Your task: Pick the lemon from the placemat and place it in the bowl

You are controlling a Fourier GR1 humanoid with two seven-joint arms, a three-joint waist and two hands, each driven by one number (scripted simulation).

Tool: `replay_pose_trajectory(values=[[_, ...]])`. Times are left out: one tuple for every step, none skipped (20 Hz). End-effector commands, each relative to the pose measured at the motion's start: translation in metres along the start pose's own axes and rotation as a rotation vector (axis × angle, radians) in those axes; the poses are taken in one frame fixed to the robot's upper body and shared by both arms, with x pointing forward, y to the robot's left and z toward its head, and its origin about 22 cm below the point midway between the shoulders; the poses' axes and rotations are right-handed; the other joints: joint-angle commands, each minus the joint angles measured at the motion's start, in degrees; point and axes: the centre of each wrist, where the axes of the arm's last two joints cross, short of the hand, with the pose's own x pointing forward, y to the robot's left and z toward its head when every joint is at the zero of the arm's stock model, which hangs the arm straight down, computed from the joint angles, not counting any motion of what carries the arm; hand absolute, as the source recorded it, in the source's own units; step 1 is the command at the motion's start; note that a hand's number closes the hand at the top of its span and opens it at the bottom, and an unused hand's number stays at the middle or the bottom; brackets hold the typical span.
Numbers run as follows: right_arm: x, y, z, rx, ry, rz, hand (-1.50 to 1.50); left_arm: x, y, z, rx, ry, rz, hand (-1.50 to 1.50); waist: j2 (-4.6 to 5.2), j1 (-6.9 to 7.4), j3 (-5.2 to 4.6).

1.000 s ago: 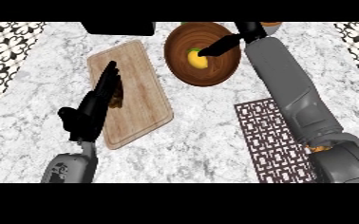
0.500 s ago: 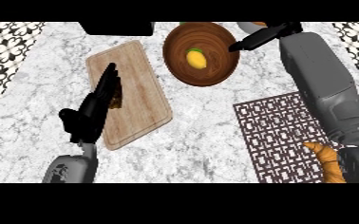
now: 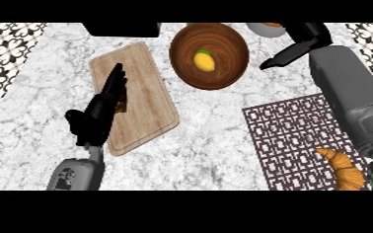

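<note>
The yellow lemon (image 3: 205,61) lies inside the brown wooden bowl (image 3: 223,76) at the back of the counter. My right hand (image 3: 296,49) hovers to the right of the bowl, apart from it, fingers relaxed and holding nothing. The dark patterned placemat (image 3: 291,137) lies at the front right, partly under my right forearm. My left hand (image 3: 102,109) rests open over the wooden cutting board (image 3: 146,98) at the left, fingers pointing away from me.
A croissant (image 3: 343,168) lies on the placemat's near right corner. A black object (image 3: 122,28) sits at the back edge, left of the bowl. Another small bowl (image 3: 264,28) peeks in behind my right hand.
My right hand has left the bowl and drawn back to the right, leaving the lemon inside. The croissant has come into view. The left hand has not moved.
</note>
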Motion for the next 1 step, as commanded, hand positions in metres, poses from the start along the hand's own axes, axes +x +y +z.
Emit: replay_pose_trajectory(values=[[-0.0165,-0.005,0.0199,0.019,0.004,0.007,-1.5,-0.0014,-0.0023,-0.0092,-0.007,-0.004,-0.003,0.0,0.14,0.09,0.01]])
